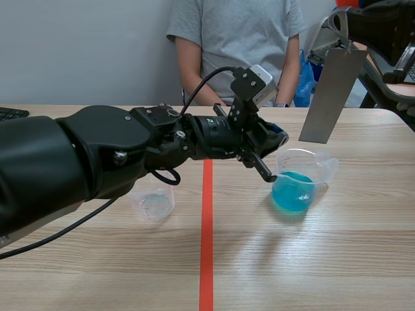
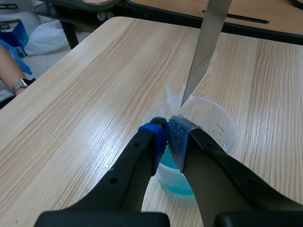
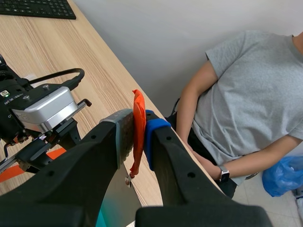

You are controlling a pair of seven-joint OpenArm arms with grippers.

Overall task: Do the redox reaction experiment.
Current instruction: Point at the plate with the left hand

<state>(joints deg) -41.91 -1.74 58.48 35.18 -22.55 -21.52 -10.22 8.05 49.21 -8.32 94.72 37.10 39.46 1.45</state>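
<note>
Blue liquid fills the lower part of a clear plastic beaker (image 1: 295,184), which stands on the wooden table (image 1: 311,272) just right of the orange-red tape line (image 1: 206,246). Left claw (image 2: 166,135), reaching past that line, is shut above the beaker. Grey metal strip (image 1: 331,97) hangs tilted above the beaker, its lower corner just over the far rim by the spout and clear of the liquid (contact with the rim cannot be confirmed). Right claw (image 3: 137,124) is clenched on an orange piece that the strip hangs from, raised over the table's right side; the piece (image 3: 138,127) shows pressed between its pads. Small clear cup (image 1: 154,202) stands left of the tape line, under the left arm (image 1: 97,155) and well apart from the beaker. Person in a grey shirt (image 1: 237,45) sits across the table. Keyboard (image 3: 38,8) lies at the table's left edge.
</note>
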